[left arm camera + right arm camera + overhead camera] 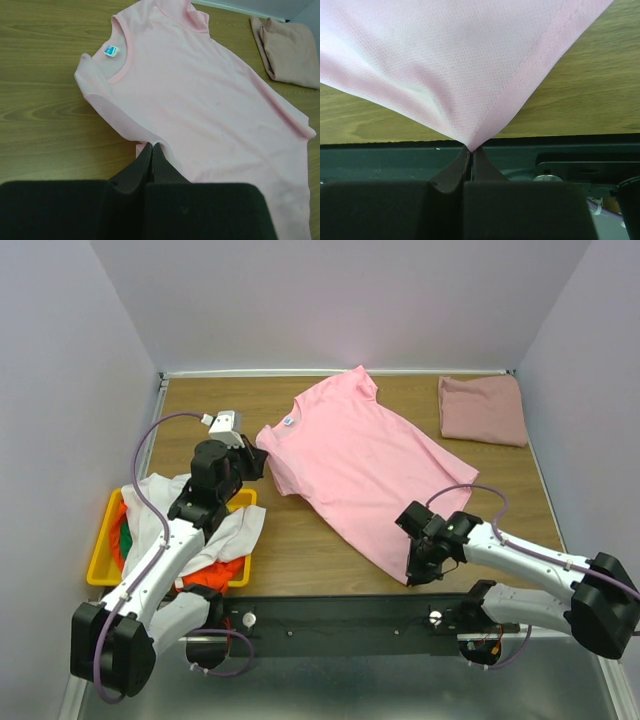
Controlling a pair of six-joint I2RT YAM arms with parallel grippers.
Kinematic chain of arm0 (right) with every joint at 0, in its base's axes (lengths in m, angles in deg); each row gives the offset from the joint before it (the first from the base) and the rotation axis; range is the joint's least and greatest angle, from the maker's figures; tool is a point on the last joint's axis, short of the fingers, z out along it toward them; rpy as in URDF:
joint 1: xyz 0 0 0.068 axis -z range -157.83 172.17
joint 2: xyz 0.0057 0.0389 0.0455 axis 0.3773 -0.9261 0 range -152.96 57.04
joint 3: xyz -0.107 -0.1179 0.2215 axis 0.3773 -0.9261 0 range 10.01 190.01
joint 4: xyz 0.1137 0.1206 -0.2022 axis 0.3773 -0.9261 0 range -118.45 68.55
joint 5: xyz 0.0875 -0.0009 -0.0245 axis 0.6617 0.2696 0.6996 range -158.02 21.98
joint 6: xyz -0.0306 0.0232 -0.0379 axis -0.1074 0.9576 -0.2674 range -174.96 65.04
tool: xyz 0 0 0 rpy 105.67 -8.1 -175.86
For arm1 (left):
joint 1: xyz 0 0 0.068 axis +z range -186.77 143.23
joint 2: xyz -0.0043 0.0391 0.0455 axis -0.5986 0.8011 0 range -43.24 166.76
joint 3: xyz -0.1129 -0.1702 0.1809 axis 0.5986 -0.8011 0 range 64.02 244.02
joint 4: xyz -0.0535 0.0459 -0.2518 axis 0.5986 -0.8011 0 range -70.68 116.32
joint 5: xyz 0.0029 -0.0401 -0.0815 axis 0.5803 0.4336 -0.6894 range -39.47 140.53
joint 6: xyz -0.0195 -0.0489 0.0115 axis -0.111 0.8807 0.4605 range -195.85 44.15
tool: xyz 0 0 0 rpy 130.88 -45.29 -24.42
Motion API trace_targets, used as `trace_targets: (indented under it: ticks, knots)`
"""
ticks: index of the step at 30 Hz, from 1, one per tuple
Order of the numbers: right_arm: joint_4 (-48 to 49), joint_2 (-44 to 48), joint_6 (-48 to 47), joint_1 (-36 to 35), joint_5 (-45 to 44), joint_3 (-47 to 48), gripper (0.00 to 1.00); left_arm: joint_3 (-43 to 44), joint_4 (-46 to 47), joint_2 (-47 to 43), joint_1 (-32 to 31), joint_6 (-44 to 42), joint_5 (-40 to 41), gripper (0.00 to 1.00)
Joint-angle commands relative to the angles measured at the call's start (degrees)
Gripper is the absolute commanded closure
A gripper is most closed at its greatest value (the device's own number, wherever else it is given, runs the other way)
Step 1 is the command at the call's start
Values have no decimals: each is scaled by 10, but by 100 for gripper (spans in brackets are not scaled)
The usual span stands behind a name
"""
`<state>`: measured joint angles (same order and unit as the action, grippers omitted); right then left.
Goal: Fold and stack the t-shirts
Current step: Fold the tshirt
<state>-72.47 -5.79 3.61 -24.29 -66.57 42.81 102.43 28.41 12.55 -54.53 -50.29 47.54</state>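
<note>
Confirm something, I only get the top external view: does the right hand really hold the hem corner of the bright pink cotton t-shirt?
Observer: Yes. In the right wrist view the right hand is shut, with the very corner of the bright pink cotton t-shirt pinched between its tips.
Operator: Left hand?
Observer: In the left wrist view the left hand is shut too, its tips meeting on the shirt's edge by the near sleeve; cloth seems caught between them.
Operator: Much cloth in the right pinch?
Observer: No, only the point where the stitched hem ends.
</note>
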Motion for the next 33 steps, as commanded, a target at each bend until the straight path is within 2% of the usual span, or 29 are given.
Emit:
trace_targets:
  ticks: [1, 14, 24, 33]
  knots:
    - [4, -11, 18, -5, -42, 22, 100, 5, 12, 19, -3, -5, -3, 100]
    - [3, -5, 9, 10, -123, 41, 100, 70, 81, 144, -3, -19, -49, 100]
    - [4, 8, -77, 140, -119, 63, 100, 132, 113, 219, -3, -19, -69, 100]
    - [1, 19, -90, 202, -117, 71, 100, 184, 134, 281, -3, -18, -78, 100]
